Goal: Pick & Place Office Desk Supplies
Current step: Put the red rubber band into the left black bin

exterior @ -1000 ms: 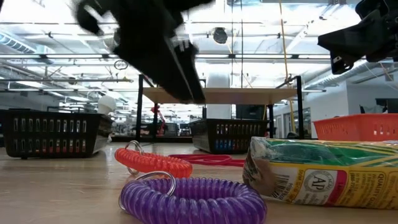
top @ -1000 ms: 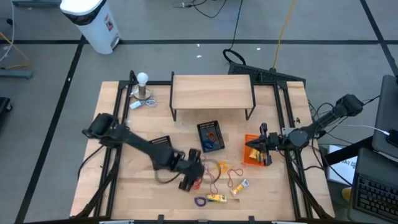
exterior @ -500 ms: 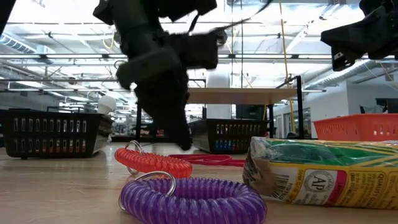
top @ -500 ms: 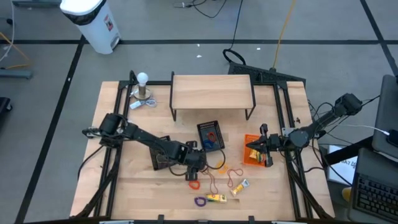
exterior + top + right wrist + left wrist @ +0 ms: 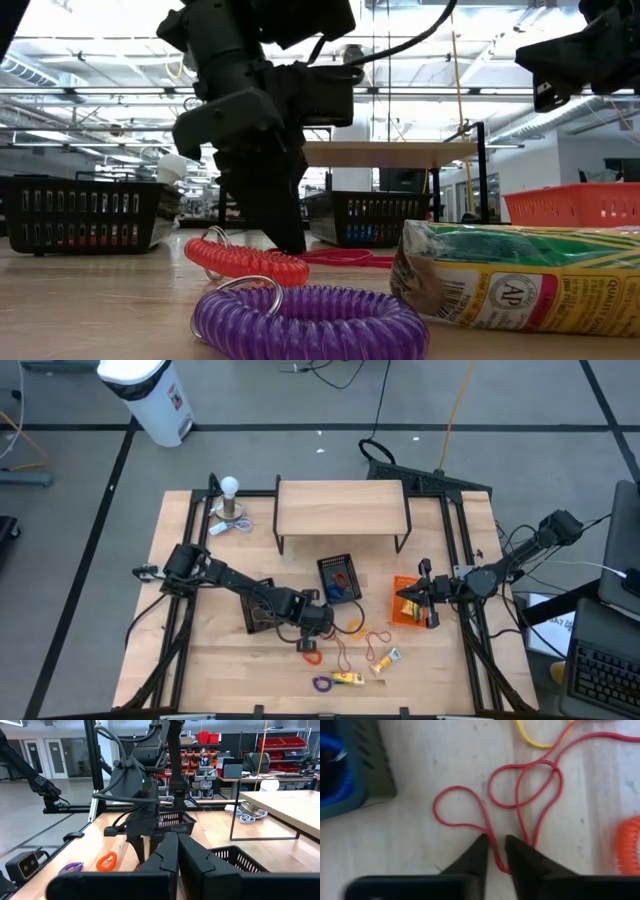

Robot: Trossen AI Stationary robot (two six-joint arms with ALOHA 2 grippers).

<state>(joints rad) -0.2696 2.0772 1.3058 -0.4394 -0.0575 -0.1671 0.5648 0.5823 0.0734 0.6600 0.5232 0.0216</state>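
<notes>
Left wrist view shows the left gripper (image 5: 495,851) down on the wooden table (image 5: 430,785), its two dark fingers nearly together and pinching a strand of the red elastic loop (image 5: 520,790); a yellow loop (image 5: 532,737) lies just beyond, an orange coil (image 5: 630,845) off to one side. From above, this gripper (image 5: 318,622) sits near the table's middle, just left of the loose bands, with the dark basket (image 5: 338,578) behind it. A purple coil (image 5: 322,684) and yellow packet (image 5: 348,679) lie at the near edge. The right gripper (image 5: 408,598) hangs with fingers pressed together over the orange bin (image 5: 410,612) on the right.
</notes>
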